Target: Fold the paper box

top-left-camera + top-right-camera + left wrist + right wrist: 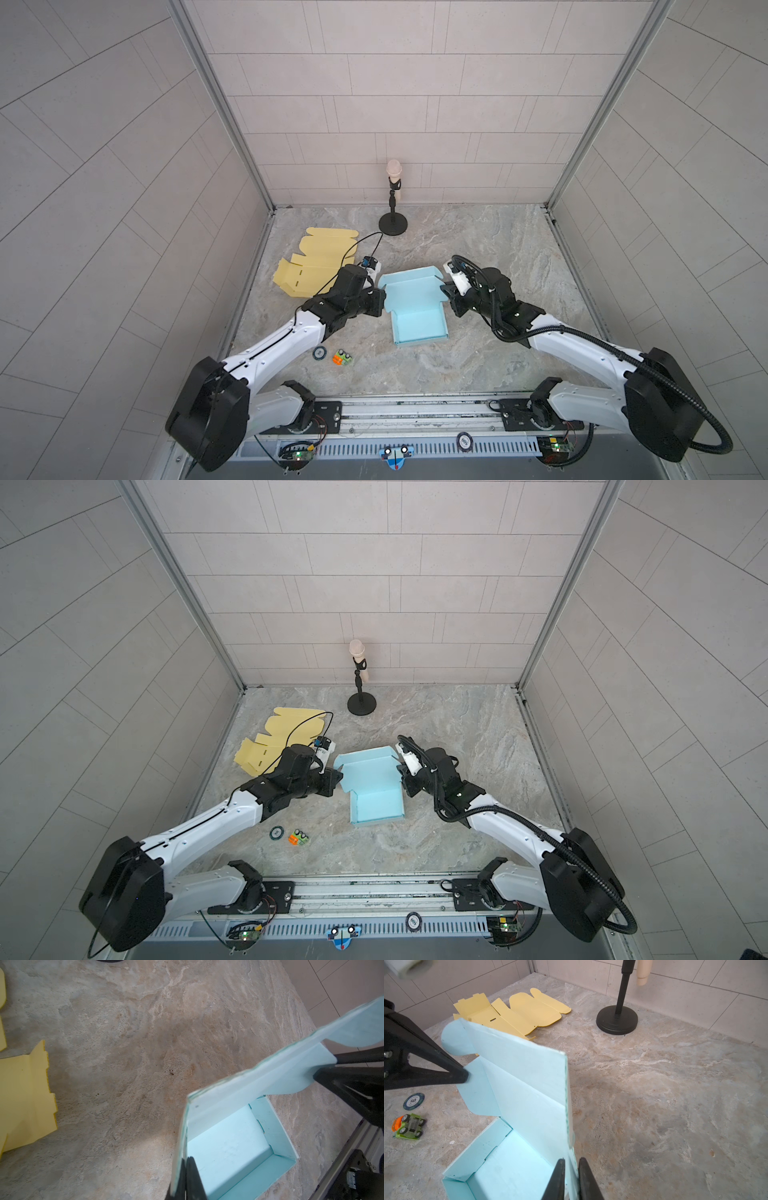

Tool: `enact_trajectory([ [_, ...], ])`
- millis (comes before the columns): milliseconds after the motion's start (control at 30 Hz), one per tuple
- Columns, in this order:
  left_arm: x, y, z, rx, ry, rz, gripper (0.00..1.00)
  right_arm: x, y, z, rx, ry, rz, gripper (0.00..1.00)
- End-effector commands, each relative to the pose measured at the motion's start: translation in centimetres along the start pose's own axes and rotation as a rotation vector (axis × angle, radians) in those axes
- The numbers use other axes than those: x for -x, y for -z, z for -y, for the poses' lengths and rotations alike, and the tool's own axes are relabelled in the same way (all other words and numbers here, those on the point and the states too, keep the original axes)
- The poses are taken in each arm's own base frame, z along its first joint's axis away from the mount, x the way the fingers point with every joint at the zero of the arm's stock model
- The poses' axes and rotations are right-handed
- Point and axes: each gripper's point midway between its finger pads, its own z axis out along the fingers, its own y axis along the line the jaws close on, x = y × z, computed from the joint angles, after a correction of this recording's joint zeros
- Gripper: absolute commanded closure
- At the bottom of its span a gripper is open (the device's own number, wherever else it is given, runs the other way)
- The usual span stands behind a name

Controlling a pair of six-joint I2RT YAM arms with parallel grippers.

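Though half-folded, pale-blue paper box (419, 328), lid (409, 284) up.

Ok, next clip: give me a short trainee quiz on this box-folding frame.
1. True or false: the yellow blank is already folded into a box.
2. The left gripper is shut on: A) the raised lid of the blue box; B) the yellow blank; C) nothing.
3. Fill in: beside the green toy car lies a ___.
Key: 1 false, it lies unfolded on the table; 2 A; 3 poker chip.
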Motion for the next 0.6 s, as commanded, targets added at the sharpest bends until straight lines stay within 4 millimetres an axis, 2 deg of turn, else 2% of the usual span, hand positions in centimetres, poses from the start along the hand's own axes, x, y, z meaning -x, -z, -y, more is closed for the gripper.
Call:
enact_trajectory([
  [0,0.5,0.5,0.1,0.018,-0.032,0.005,1.00,1.5,0.0,-0.1,0.009,-0.007,0.029,0.83],
  [100,0.6,0.6,0.2,0.021,-0.039,0.004,1.00,1.7,-0.1,-0.3,0.017,-0.012,0.031,0.84],
  [333,0.8,0.6,0.4,0.020,-0.041,0.007,1.00,1.3,-0.6,-0.2,0.017,-0.011,0.002,0.91],
  [567,1.1,0.6,0.5,0.021,-0.042,0.012,1.00,0.9,-1.0,-0.2,0.018,-0.010,-0.025,0.86],
])
